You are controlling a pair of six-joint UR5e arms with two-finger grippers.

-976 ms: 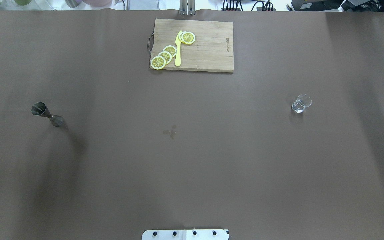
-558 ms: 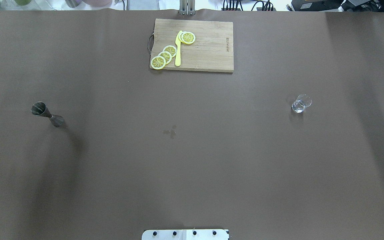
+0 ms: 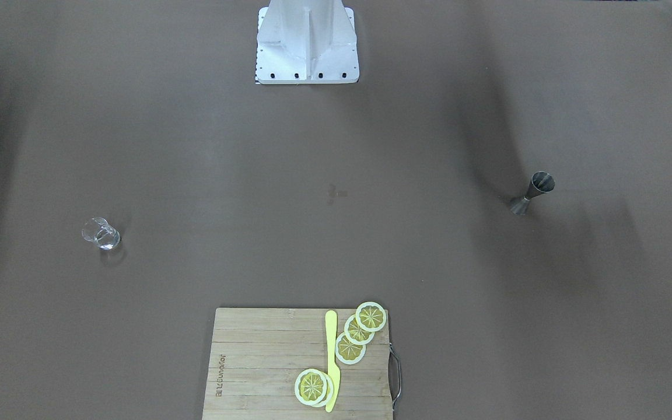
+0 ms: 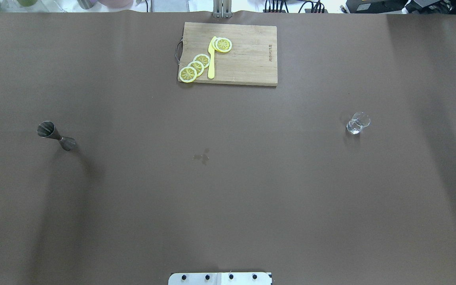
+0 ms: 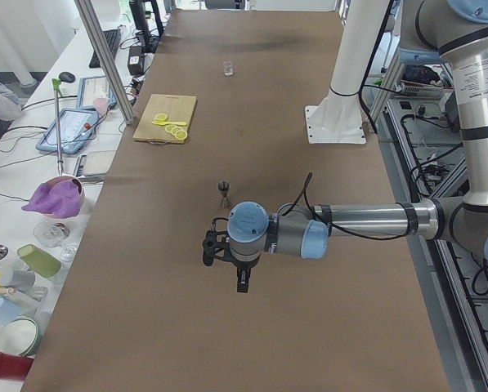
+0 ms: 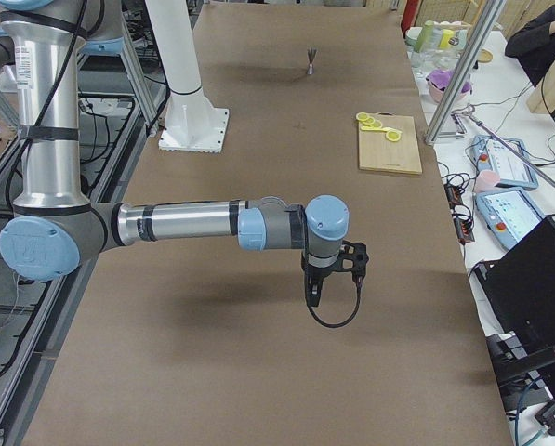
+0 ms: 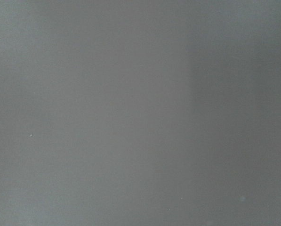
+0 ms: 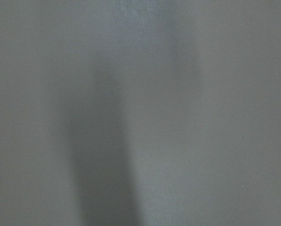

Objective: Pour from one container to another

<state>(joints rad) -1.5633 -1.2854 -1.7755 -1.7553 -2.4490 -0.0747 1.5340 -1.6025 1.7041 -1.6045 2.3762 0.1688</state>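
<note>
The metal jigger [image 4: 56, 136] stands upright on the brown surface [image 4: 228, 198], well apart from the left hand [image 5: 242, 283]. The glass [image 4: 358, 123] stands far from the right hand [image 6: 312, 295]. I cannot tell either hand's opening.

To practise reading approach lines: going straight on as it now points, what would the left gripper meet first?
Probably the bare table cover: the left gripper points down, and its wrist view shows only that surface. The jigger stands off that line.
</note>
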